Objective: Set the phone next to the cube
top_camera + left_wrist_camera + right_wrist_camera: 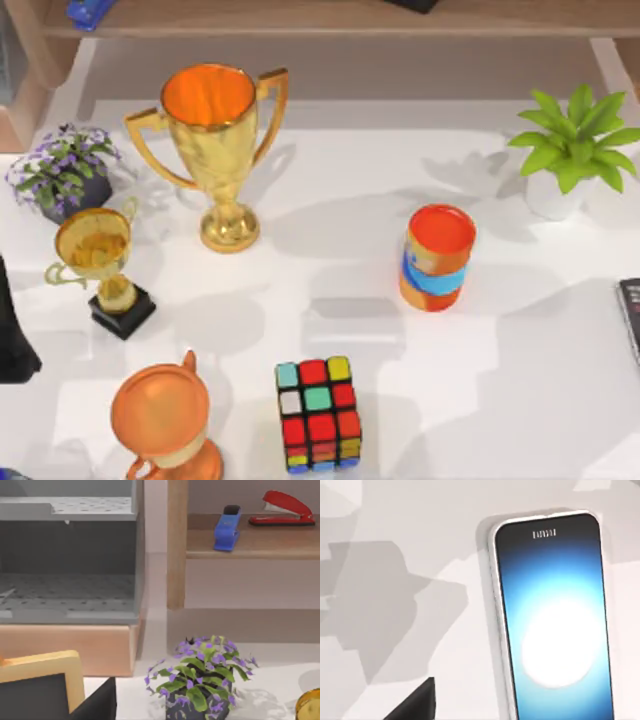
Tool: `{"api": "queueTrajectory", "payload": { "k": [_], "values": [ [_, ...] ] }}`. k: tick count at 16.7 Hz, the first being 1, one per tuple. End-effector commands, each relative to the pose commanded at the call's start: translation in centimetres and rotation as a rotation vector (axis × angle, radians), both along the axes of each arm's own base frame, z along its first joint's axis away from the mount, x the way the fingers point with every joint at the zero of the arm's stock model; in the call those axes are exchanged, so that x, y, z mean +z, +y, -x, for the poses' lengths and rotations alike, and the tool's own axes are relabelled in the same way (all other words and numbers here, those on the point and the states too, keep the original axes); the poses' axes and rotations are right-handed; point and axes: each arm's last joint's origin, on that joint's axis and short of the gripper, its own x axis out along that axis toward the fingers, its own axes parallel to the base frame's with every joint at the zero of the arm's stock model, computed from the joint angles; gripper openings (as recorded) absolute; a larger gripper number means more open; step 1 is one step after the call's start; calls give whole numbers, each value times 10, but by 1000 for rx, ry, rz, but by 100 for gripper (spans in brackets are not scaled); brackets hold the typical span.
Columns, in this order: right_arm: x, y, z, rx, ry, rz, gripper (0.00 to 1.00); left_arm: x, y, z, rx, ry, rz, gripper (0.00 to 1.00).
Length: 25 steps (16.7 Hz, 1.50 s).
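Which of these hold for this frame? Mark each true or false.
1. The cube sits near the table's front edge, right of the copper cup. True.
2. The phone lies flat on the white table, screen up. True.
3. The phone touches the cube. False: in the top view it lies at the far right edge, well apart from the cube.
4. The striped cylinder lies on its side. False: it stands upright.
5. The biggest gold trophy stands left of the cylinder. True.
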Motion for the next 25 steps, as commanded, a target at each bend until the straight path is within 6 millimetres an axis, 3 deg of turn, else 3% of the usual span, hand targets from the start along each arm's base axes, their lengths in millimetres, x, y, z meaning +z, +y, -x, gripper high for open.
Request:
{"api": "queueTrajectory", "payload": {
  "k": [4,8,15,21,25],
  "values": [
    [-35,-32,-33,65,206,-50,100,0,0,0,0,0,0,100],
    [-59,-51,-47,105,315,-94,100,0,0,0,0,0,0,100],
    [-64,-52,-49,112,328,-99,100,0,0,0,0,0,0,100],
    [-100,-53,-49,110,328,-99,100,0,0,0,0,0,0,100],
    [-102,-53,-49,110,328,-100,100,0,0,0,0,0,0,100]
  ]
}}
